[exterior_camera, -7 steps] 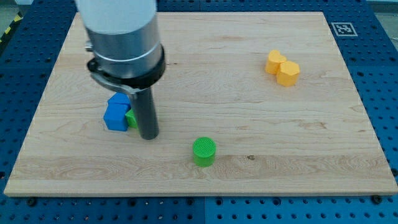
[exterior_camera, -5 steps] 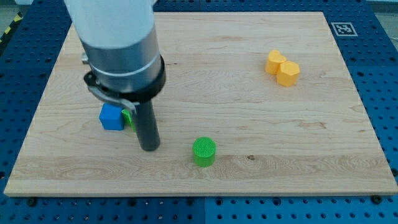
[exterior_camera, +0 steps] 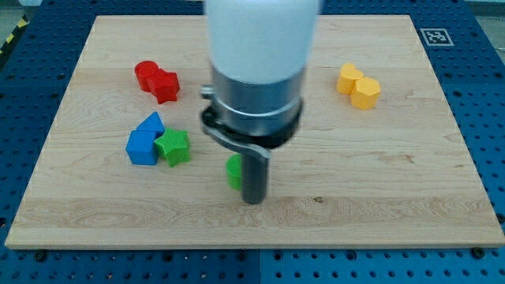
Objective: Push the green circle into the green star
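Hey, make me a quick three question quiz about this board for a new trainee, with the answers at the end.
1. True or false: the green circle already touches the green star.
2. Which side of the green circle is my tip on: A the view's left, B the view's right?
3. Fill in: the green star sits against the ____ blocks.

Key: 1 false, a gap of bare board lies between them. 2 B. 3 blue.
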Motion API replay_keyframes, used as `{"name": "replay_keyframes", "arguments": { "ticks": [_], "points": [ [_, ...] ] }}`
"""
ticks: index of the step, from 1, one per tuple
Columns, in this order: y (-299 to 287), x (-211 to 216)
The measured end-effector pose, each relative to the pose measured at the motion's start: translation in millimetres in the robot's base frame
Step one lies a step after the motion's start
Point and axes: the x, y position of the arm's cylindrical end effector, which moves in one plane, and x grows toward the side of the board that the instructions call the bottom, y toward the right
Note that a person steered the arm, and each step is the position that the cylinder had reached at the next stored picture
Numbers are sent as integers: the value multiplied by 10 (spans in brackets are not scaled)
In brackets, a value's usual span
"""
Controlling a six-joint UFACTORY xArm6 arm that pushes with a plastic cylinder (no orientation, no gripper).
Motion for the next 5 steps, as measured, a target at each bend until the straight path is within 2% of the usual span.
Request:
{"name": "replay_keyframes", "arguments": {
  "ticks": [1, 2, 3, 5],
  "points": [
    [-260, -242],
    [-30, -261],
    [-29, -518],
    [-287, -898]
  ]
}}
